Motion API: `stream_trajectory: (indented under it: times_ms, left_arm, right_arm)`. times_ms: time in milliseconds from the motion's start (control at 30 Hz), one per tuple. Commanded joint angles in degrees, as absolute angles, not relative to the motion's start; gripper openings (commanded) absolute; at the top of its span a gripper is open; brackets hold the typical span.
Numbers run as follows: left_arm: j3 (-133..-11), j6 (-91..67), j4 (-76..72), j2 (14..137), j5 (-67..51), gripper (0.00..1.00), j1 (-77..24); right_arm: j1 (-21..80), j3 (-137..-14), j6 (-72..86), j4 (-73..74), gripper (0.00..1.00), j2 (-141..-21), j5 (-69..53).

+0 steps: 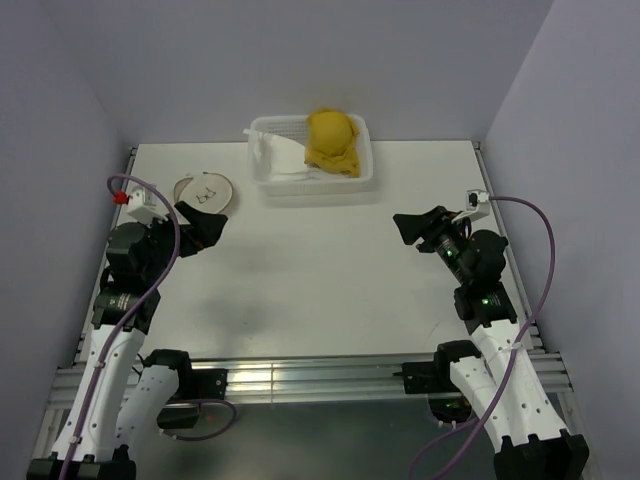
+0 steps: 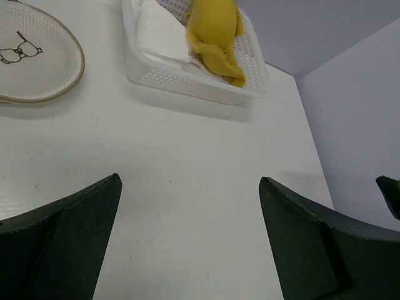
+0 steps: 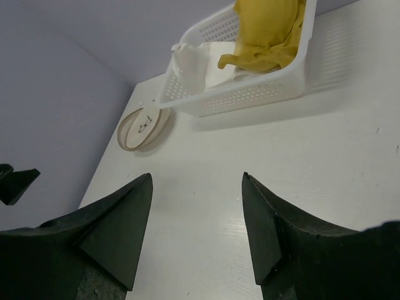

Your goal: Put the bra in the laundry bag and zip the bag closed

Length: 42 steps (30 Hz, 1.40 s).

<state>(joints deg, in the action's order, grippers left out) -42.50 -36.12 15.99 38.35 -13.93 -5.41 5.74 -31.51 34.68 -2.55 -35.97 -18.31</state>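
Only marking I can spot is a little dark line doodle, looks like a pair of glasses, on the disc top of the laundry bag [image 2: 37, 69]. The bag lies flat at the far left of the table [image 1: 320, 290], just past the left gripper [image 2: 189, 181]. The bra [image 1: 333, 138] is bunched up in the right half of the white basket [image 1: 312, 186] at the far middle, next to a white cloth [image 1: 281, 156]. Its long axis runs roughly far to near, rounded cup at the far end. Left gripper's fingers are spread wide with nothing between them. Right gripper [image 3: 197, 177] is apart too, over bare table.
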Motion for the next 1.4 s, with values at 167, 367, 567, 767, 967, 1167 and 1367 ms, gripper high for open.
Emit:
stream_trajectory:
  times_ms: [167, 367, 567, 767, 967, 1167, 1367]
  left_arm:
    - [-44.56, -45.42, 3.97, 48.68, -12.13, 0.95, -5.1]
    - [-45.96, -45.37, 1.58, 57.73, -0.36, 0.68, -4.92]
    - [-52.99, -43.16, 4.84, 70.99, 5.53, 0.52, 1.57]
    - [-59.58, -38.42, 7.73, 83.47, 9.4, 0.49, 5.53]
    - [-65.03, -31.39, 8.0, 92.0, 10.55, 0.54, 6.5]
    - [-68.9, -28.22, 9.49, 98.07, 12.74, 0.52, 6.77]
    - [-69.69, -27.95, 9.4, 101.07, 12.04, 0.46, 6.68]
  right_arm:
    - [5.45, -32.87, 34.19, -5.01, 0.65, -36.21, -19.25]
    - [5.54, -32.96, 34.72, -5.89, 0.63, -38.23, -21.53]
    - [5.54, -33.22, 34.72, -5.63, 0.62, -39.46, -22.94]
    - [5.62, -33.31, 34.54, -5.27, 0.61, -38.67, -23.47]
    - [5.98, -33.57, 34.72, -5.8, 0.61, -39.37, -24.96]
    - [6.15, -33.66, 34.8, -5.89, 0.6, -40.25, -25.4]
    - [6.33, -33.84, 34.63, -5.54, 0.59, -40.87, -25.49]
